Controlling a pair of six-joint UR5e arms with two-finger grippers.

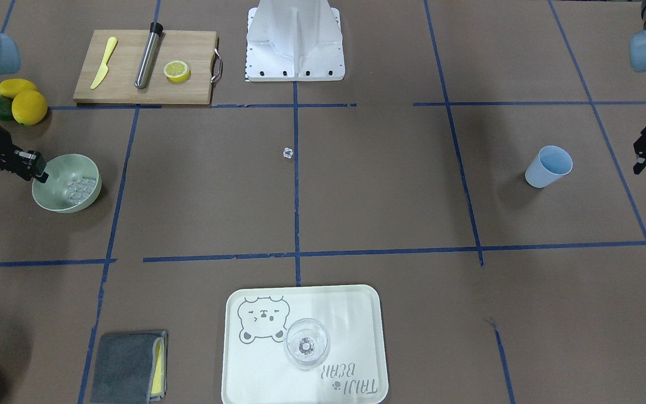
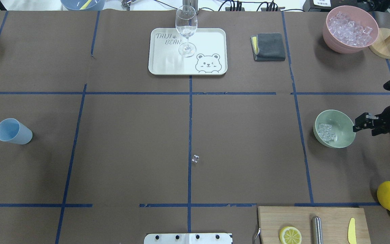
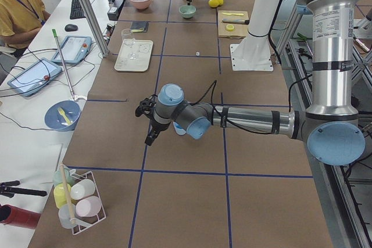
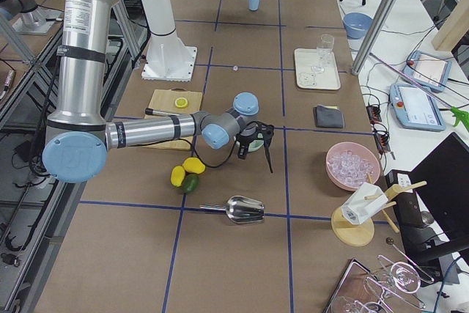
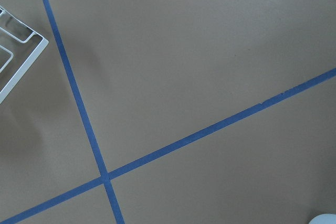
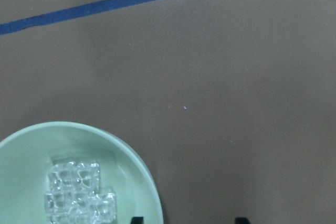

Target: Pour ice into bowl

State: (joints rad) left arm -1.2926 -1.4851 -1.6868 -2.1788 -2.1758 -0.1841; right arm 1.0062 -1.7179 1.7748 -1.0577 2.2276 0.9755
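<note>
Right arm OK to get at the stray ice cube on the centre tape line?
Probably yes. Nothing touches the cube, it lies in front of the base, and the right claw is open. The bowl sits between them, so lift over it.

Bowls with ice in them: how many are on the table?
2. The sage-green bowl sits at the right gripper; the pink bowl stands in the far right corner beside the wooden stand. None looks hidden.
</note>
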